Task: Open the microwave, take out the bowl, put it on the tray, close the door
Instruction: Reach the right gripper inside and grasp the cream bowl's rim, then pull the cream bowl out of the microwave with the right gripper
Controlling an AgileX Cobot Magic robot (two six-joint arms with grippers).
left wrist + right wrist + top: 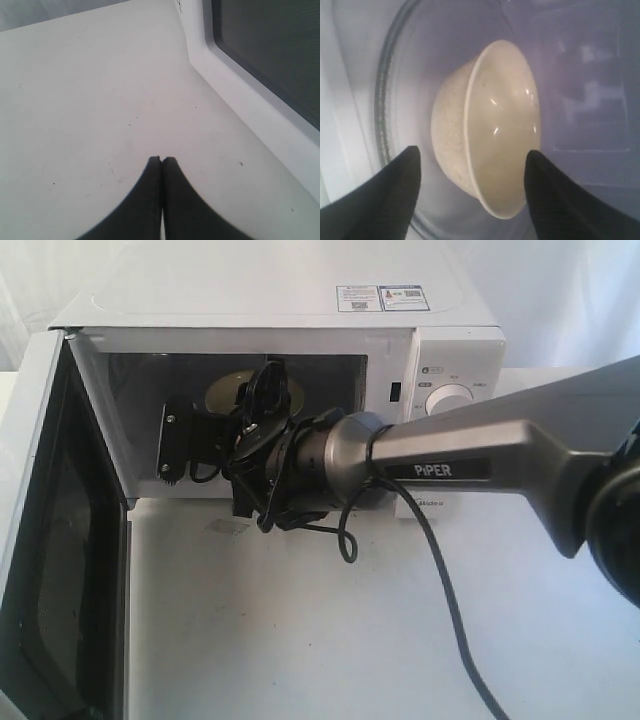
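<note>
The white microwave (pixel 280 300) stands at the back with its door (pixel 45 540) swung wide open to the left. Inside, the cream-yellow bowl (pixel 224 392) sits on the glass turntable (pixel 395 100). My right gripper (pixel 262 398) reaches into the cavity, open, turned on its side. In the right wrist view the bowl (pixel 490 130) lies between the two black fingers (pixel 407 170) without touching them; the right gripper (pixel 472 162) holds nothing. My left gripper (pixel 161 160) is shut and empty over the white table, beside the door's (pixel 260 95) dark window. The tray is out of view.
The right arm (pixel 480 455) crosses in front of the knob panel (pixel 450 398), and its black cable (pixel 445 590) hangs down to the white tabletop (pixel 300 640). The open door blocks the left side of the table.
</note>
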